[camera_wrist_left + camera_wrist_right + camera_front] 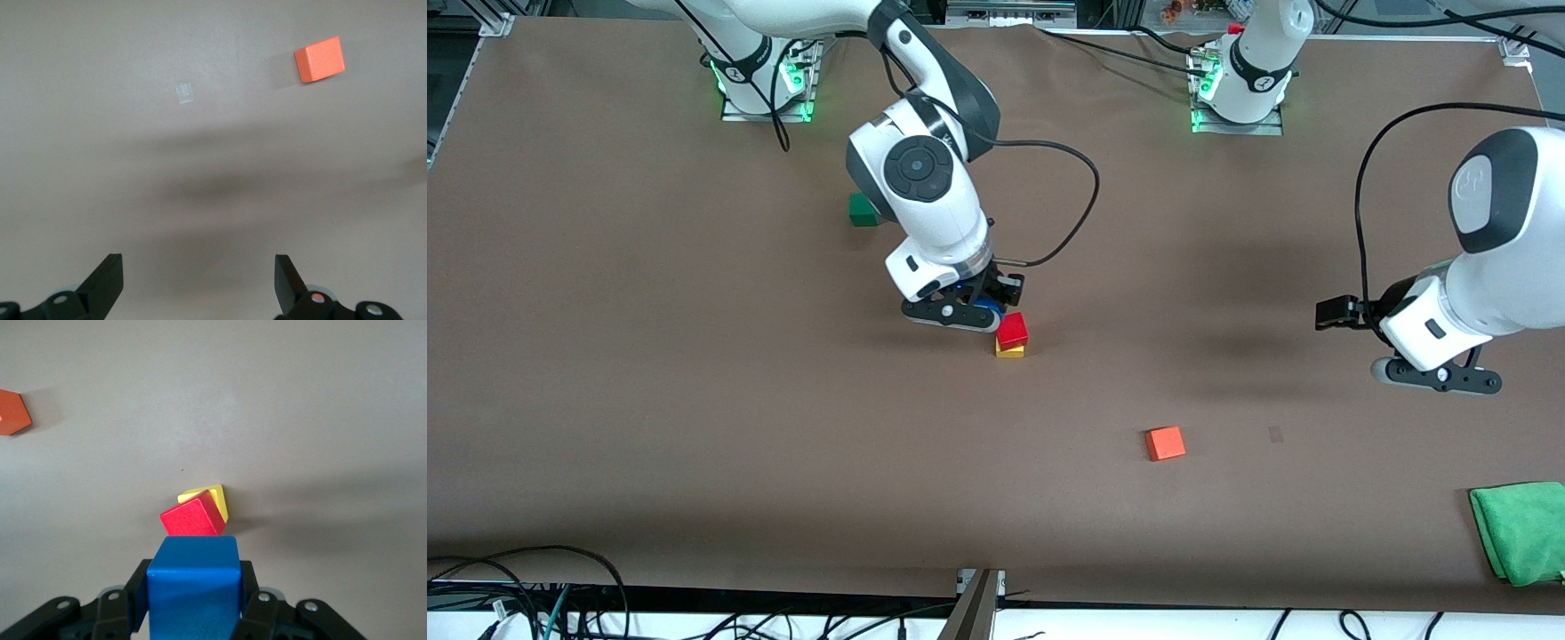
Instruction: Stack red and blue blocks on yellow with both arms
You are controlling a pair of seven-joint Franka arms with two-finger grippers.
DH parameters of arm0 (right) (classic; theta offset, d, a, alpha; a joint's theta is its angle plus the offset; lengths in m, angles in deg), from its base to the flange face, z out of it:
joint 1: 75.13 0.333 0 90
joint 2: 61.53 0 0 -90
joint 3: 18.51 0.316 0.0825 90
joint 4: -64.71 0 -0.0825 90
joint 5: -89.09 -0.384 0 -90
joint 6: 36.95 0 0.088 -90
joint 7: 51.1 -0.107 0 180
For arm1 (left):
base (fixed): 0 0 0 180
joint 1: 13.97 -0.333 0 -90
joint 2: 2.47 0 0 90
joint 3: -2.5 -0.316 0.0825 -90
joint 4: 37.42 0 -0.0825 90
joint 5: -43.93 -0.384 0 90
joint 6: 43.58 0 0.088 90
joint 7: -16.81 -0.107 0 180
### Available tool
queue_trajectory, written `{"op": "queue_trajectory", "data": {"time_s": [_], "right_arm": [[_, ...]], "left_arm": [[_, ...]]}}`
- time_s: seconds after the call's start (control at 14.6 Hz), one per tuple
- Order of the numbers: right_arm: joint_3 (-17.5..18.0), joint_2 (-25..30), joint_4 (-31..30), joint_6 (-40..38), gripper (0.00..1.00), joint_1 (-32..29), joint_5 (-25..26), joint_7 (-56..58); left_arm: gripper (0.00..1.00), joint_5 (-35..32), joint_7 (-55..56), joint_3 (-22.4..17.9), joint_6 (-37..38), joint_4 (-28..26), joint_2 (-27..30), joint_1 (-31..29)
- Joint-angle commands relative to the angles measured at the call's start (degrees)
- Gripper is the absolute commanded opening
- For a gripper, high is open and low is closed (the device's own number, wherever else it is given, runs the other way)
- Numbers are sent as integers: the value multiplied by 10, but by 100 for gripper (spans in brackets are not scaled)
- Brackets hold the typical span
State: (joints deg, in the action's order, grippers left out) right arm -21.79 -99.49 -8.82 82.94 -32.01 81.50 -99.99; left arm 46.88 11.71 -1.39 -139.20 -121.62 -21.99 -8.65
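The red block (1012, 330) sits on the yellow block (1010, 350) near the middle of the table; both also show in the right wrist view, red (192, 516) on yellow (219, 499). My right gripper (980, 313) is shut on the blue block (193, 583), held in the air right beside the stack and a little above it; only a sliver of blue (989, 308) shows in the front view. My left gripper (199, 283) is open and empty, held over bare table toward the left arm's end (1436, 373), where the left arm waits.
An orange-red cube (1165, 443) lies nearer the front camera than the stack, and shows in the left wrist view (319, 59). A dark green cube (863, 210) lies near the right arm's base. A green cloth (1520, 531) lies at the front corner by the left arm's end.
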Motion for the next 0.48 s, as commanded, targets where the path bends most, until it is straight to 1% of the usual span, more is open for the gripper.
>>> {"op": "queue_trajectory", "data": {"time_s": [0.0,0.14,0.27,0.41], "right_arm": [[-8,-23,22,20,34,14,9,-12],[-8,-37,22,51,34,18,29,-10],[-8,-55,22,80,37,25,31,-11],[-9,-62,22,96,37,31,46,-10]], "left_arm": [[100,-14,-5,0,-10,-80,93,1],[100,-14,-5,0,-4,-98,119,2],[100,-14,-2,0,11,-98,125,2],[100,-14,-2,0,10,-105,134,2]]}}
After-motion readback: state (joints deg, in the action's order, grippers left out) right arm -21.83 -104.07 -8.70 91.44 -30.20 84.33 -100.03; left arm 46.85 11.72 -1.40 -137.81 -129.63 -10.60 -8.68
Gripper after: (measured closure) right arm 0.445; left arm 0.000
